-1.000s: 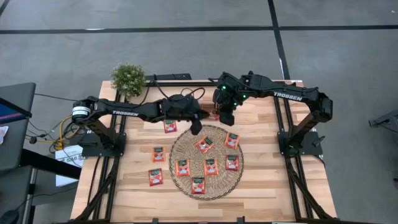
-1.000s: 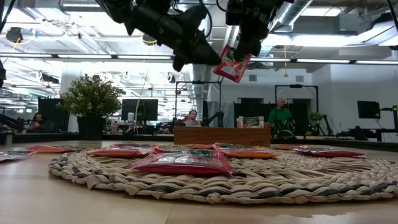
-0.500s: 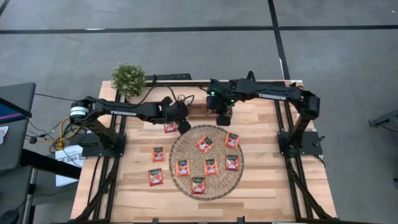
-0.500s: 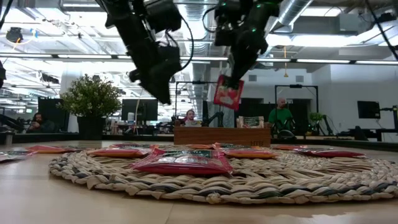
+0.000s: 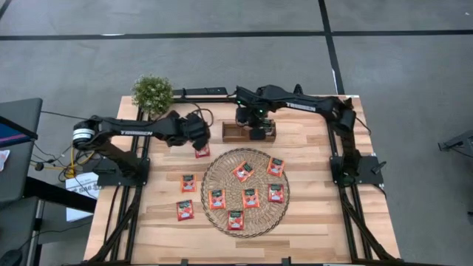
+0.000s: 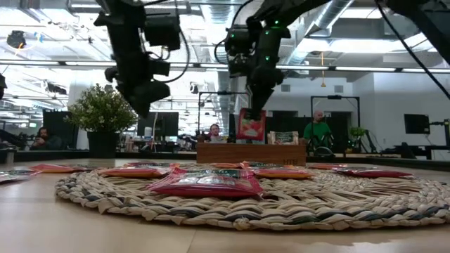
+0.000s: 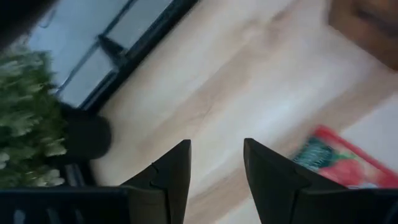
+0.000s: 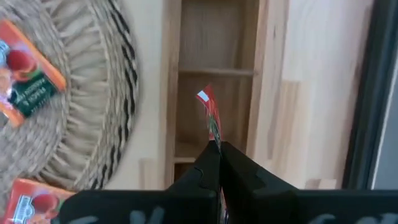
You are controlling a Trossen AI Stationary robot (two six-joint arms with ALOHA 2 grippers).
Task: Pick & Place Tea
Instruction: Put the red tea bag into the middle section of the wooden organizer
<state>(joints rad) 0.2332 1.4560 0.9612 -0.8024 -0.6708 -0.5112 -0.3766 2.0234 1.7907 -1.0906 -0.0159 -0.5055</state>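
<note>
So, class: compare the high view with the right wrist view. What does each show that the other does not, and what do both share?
Only the high view shows the left gripper, open above a sachet beside the mat, and the potted plant. Only the right wrist view shows the held sachet edge-on, hanging over a compartment. Both show the right gripper over the wooden tray and the woven mat with sachets.

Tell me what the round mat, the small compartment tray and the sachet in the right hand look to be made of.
Round mat: woven straw or similar fibre, matte; coiled braids with dark flecks show.
Compartment tray: wood, smooth brown, grain and thin dividers visible.
Sachet pinched in the right hand: probably printed paper or foil; thin, flat, red-orange. Which one, unclear.
</note>
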